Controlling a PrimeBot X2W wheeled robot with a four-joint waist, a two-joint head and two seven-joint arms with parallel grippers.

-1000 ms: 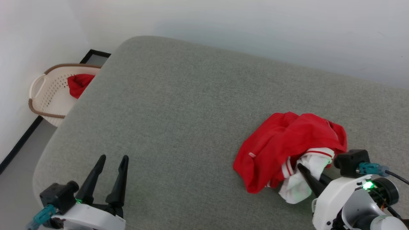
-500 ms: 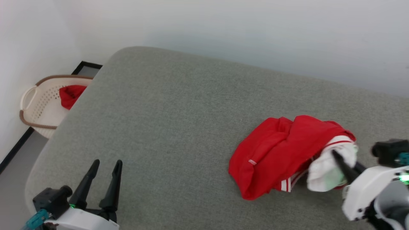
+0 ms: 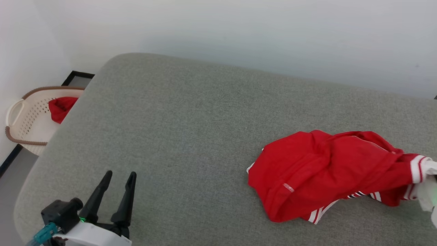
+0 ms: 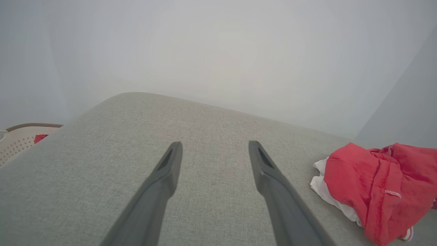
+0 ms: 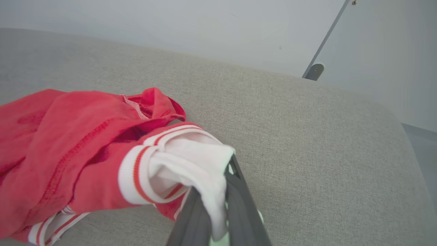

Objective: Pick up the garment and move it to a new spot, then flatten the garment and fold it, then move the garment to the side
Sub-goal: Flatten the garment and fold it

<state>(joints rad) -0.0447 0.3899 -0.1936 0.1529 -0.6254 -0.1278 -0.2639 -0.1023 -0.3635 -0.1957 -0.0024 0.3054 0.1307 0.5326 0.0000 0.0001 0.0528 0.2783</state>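
Garment [image 3: 327, 171]: red jersey, bunched a second ago, now drawn out long toward my right on the grey cushion [image 3: 177, 123].
Right gripper [image 5: 228, 172]: jaws pressed together, pinching the white sleeve [image 5: 191, 160].
Left gripper [image 3: 121, 175]: jaws spread, idle, well apart from the cloth.
Meaning: I judge the move to a new spot is under way; the jersey is possibly sliding rather than lifted.

Soft even light, faint shadows, hazy wrist views
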